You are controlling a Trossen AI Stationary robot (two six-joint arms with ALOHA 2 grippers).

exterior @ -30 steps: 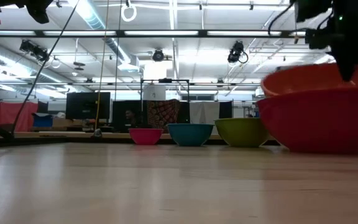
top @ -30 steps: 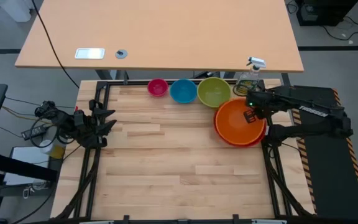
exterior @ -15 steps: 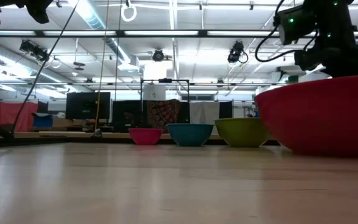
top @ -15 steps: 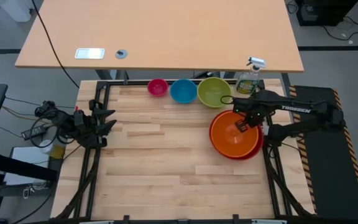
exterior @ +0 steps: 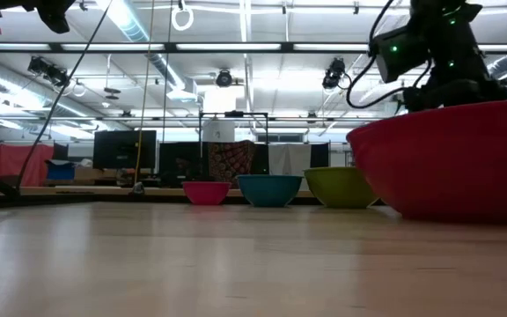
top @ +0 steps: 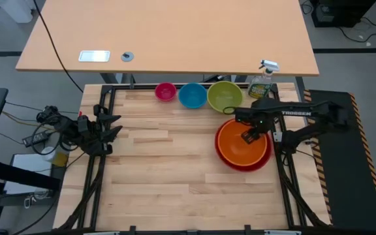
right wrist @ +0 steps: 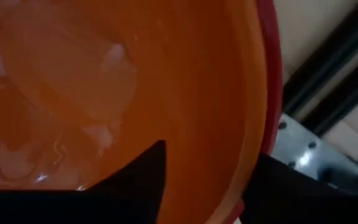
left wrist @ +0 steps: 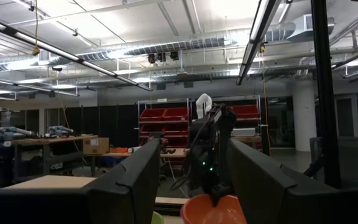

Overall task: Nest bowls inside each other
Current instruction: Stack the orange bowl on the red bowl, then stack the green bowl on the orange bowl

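Note:
The orange bowl [top: 241,145] sits nested in the red bowl [top: 261,162], which rests on its base at the table's right side. My right gripper [top: 247,136] points down into the orange bowl, open. Both its fingers are over the inside of the orange bowl. In the low view the red bowl [exterior: 451,163] hides the fingertips. The pink bowl [top: 165,91], blue bowl [top: 192,95] and lime green bowl [top: 224,96] stand in a row at the far edge. My left gripper [top: 113,127] waits open at the left edge.
A green spray bottle [top: 261,82] stands at the far right corner, just behind the nested bowls. A black frame rail [top: 286,163] runs along the table's right edge beside the red bowl. Bare wood [top: 168,170] spans the middle and near part of the table.
My right gripper has come down and toward the table's near-left, tipping more steeply downward. The orange bowl, which stood tilted above the red bowl's rim, has sunk into the red bowl. The red bowl has slid with it toward the near-left.

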